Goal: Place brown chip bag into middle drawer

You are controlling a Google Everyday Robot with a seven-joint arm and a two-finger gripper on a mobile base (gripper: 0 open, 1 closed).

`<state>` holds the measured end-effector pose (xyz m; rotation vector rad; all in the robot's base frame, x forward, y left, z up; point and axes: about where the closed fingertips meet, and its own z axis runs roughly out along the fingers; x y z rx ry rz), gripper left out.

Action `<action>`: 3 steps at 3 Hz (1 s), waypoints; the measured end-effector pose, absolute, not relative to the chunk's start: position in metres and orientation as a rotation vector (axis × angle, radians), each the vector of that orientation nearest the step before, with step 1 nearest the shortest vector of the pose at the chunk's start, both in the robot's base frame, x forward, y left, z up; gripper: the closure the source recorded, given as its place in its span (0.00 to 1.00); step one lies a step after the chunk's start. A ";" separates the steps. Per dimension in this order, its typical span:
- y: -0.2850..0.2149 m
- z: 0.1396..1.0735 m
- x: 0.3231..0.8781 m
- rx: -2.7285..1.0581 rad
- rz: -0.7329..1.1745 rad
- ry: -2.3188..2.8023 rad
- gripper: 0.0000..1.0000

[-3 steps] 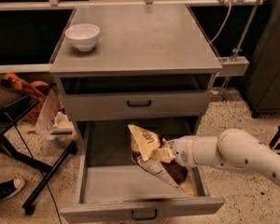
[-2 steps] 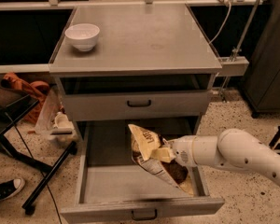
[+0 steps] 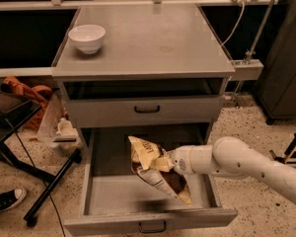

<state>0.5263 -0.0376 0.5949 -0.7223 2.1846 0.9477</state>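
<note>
- brown chip bag (image 3: 155, 180): hangs tilted over the middle drawer (image 3: 113, 195), right of its centre, lower corner near the drawer floor.
- gripper (image 3: 164, 163): above the drawer, jaws pinched on the bag's middle.
- Handling: probably light, crinkly, slippery (contents crushable); grip a crimped end, gently.

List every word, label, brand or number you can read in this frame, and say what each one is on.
Chip bag: pale lettering near its upper end, too blurred to read.
Bowl, cabinet top and drawer fronts: no text visible.
Nothing else in view carries legible writing.
The gripper is over the open middle drawer, its jaws shut on the chip bag.
</note>
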 end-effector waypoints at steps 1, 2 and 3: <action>-0.004 0.545 0.542 -0.746 0.989 2.205 1.00; 0.010 0.501 0.561 -0.755 0.928 2.229 1.00; 0.006 0.472 0.579 -0.718 0.806 2.260 0.81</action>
